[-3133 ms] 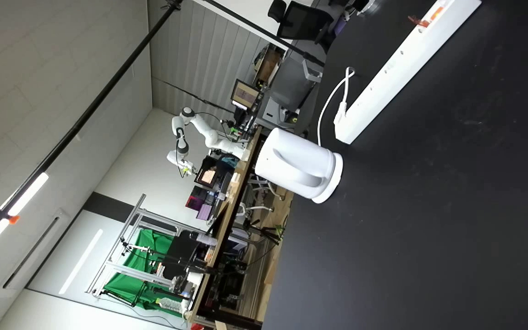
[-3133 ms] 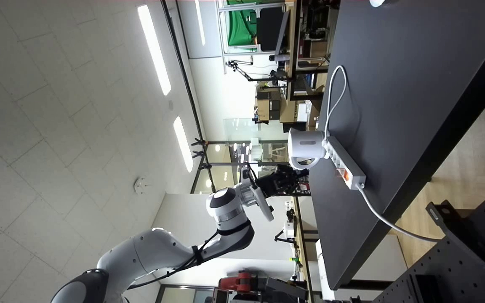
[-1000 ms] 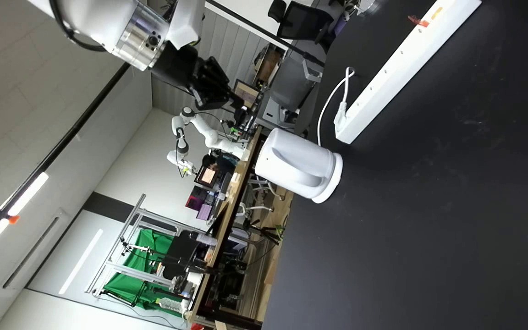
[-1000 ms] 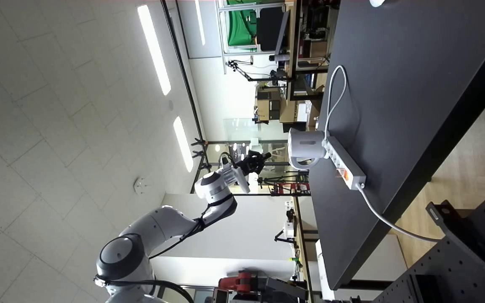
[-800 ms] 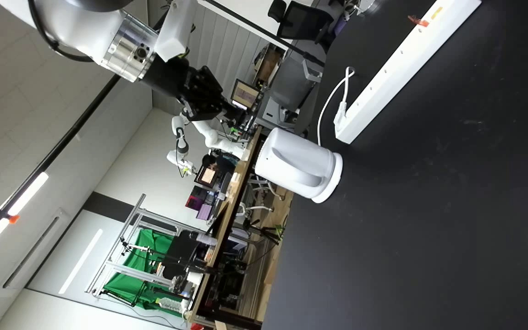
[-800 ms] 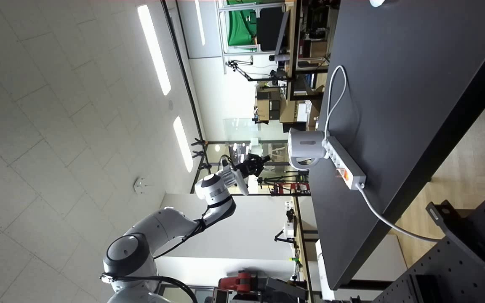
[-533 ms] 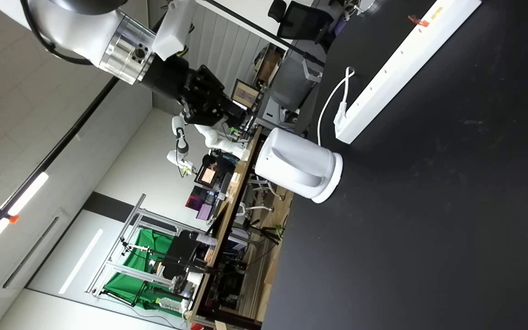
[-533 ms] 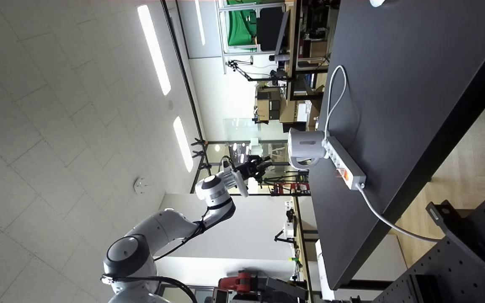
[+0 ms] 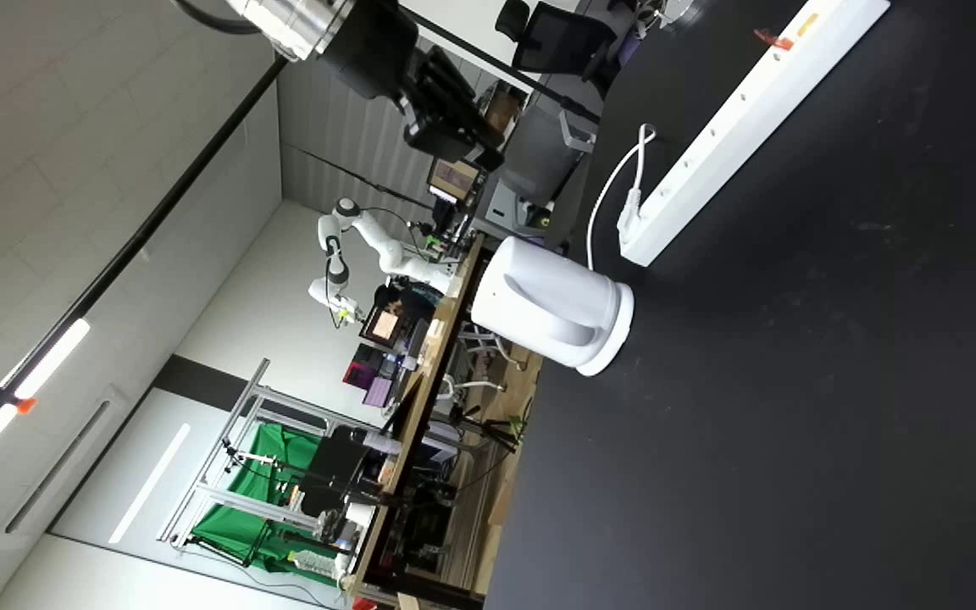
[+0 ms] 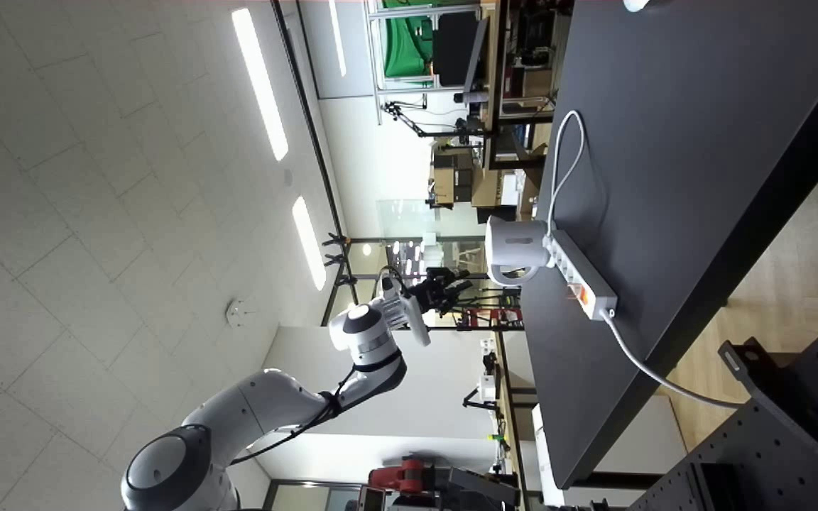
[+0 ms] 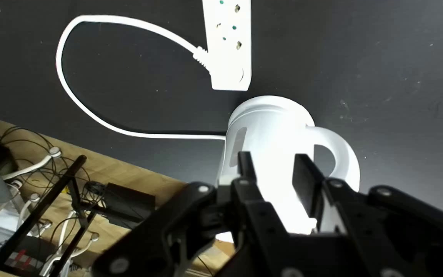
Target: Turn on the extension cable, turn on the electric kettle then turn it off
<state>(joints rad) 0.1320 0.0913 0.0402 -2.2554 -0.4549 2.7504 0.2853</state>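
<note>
Gripper (image 11: 273, 159) hangs with its jaws spread partway, clear of the white electric kettle (image 9: 546, 302).

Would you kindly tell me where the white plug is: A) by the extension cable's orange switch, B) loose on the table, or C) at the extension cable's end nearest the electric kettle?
C: in an exterior view the plug sits at the end of the extension cable nearest the electric kettle.
</note>
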